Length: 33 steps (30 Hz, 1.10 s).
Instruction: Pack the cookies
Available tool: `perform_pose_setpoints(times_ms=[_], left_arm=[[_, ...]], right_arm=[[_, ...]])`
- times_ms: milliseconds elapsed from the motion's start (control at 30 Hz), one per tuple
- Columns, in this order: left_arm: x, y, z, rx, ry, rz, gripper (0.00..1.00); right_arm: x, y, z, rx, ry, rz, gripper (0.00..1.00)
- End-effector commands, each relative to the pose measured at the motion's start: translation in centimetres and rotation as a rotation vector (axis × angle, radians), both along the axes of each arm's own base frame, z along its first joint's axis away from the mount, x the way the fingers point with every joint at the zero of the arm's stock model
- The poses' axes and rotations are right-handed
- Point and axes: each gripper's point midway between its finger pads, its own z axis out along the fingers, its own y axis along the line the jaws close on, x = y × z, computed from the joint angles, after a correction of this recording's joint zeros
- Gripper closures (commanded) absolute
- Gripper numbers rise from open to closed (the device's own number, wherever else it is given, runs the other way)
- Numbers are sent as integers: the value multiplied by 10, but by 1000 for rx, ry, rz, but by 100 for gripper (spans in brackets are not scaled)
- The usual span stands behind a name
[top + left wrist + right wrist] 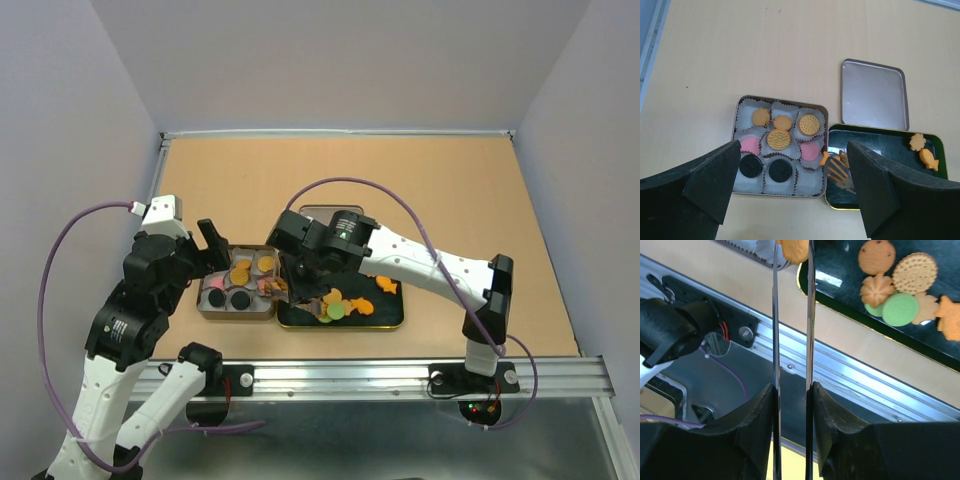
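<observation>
Several cookies lie in paper cups in an open square tin (736, 125): tan ones (778, 139), pink ones (750, 145) and black ones (780, 170). More cookies (900, 309) lie on a dark gold-rimmed tray (390, 322) right of the tin (205, 308). My right gripper (792, 387) is shut on metal tongs (810, 315), which pinch an orange cookie (792, 250) over the gap between tray and tin; the left wrist view shows this cookie (826, 159) at the tin's right rim. My left gripper (792, 160) hangs open above the tin's far left corner, holding nothing.
The tin's lid (874, 92) lies flat behind the tray. A fish-shaped and a flower-shaped cookie (922, 150) sit at the tray's far right. The aluminium rail (400, 378) runs along the table's near edge. The right arm (430, 265) reaches across the tray.
</observation>
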Motion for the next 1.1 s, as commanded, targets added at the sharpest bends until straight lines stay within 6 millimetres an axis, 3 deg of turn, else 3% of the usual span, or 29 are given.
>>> perform_pose_setpoints(times_ms=[0,467,633,900,1067], left_arm=[[7,1,11,8,-58,5,1],[8,2,9,23,-55,8,1],[8,3,9,24,-55,9,1],[5,5,7,24,-52,16,1],[5,4,8,21,-53,16,1]], right_arm=[[-7,29,30,128,-21,73,84],[-14,54,22,148,-2,135,85],[-16,58,5,122,19,154,86],[-20,49,-9,86,31,160,85],[-21,43,-20,56,39,167,77]])
